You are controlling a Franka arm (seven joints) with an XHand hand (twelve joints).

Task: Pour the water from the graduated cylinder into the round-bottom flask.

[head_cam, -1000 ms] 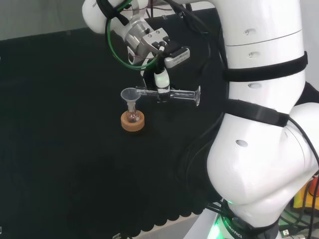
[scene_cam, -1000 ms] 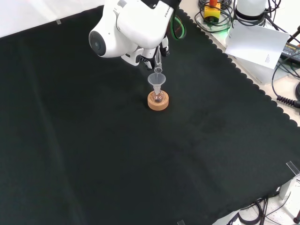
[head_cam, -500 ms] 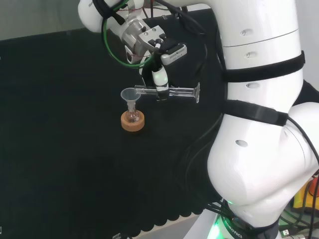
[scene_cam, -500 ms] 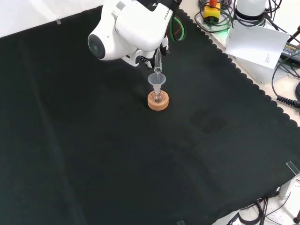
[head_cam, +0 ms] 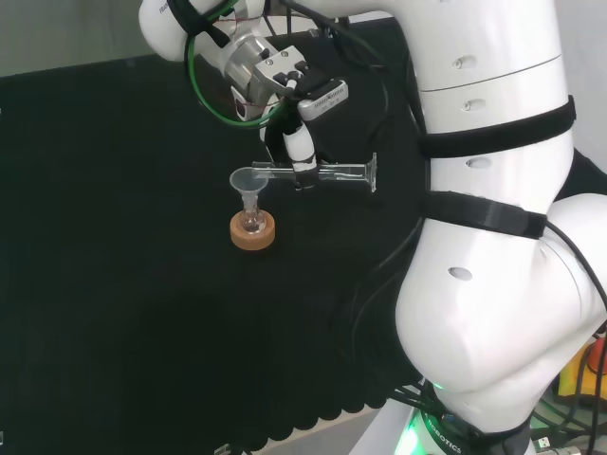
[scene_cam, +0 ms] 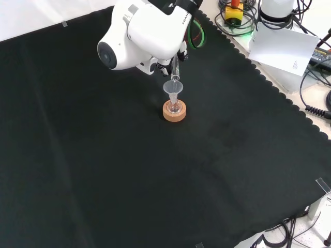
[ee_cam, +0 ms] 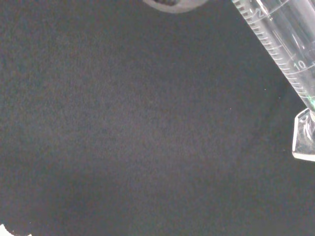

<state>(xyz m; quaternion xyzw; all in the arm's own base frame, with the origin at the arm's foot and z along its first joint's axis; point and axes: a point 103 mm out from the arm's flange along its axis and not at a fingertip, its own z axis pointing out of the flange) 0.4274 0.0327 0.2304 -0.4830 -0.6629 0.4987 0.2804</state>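
The hand (head_cam: 296,142) is gripping the graduated cylinder (head_cam: 322,174) w/ fingers curled round its middle, holding it about level. The cylinder's mouth is sitting over the funnel (head_cam: 248,180), just left of the hand in head view. Funnel is standing in the round-bottom flask (head_cam: 251,224) on its cork ring (head_cam: 252,233), below the hand. Pour looks underway or near done — can't tell how much water is left (clear glass). Left to do, probably: drain fully, tip back upright. Black cloth (scene_cam: 155,175) is lying open all round — bench edges well apart from the hand.
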